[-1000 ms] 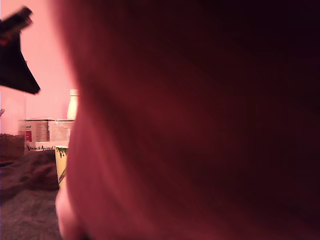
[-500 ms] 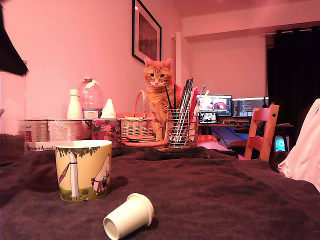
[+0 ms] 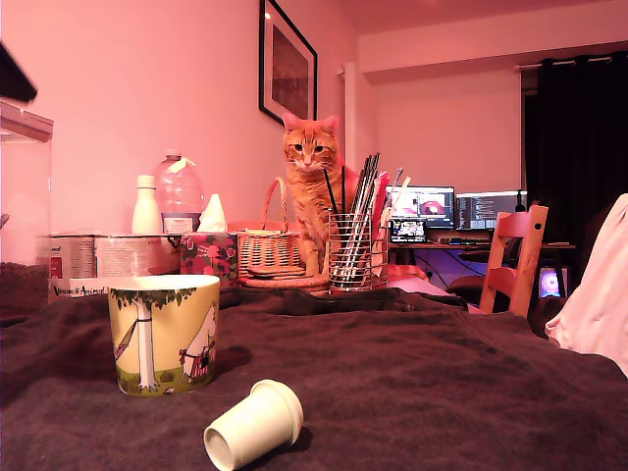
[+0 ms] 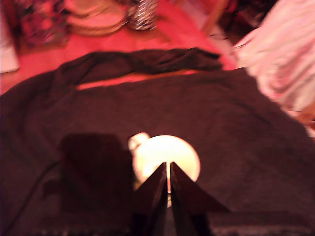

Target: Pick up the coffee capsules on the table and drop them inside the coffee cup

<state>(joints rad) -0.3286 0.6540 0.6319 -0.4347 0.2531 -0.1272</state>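
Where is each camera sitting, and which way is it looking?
Exterior view: sits low at table height, looking level across the dark cloth at the mug, the capsule lying on its side, and the room beyond; only a dark scrap of something shows at its left edge.
Wrist view: rides on the arm, looking down over the gripper at the blurry mug.
Shared: mug, capsule, cloth.
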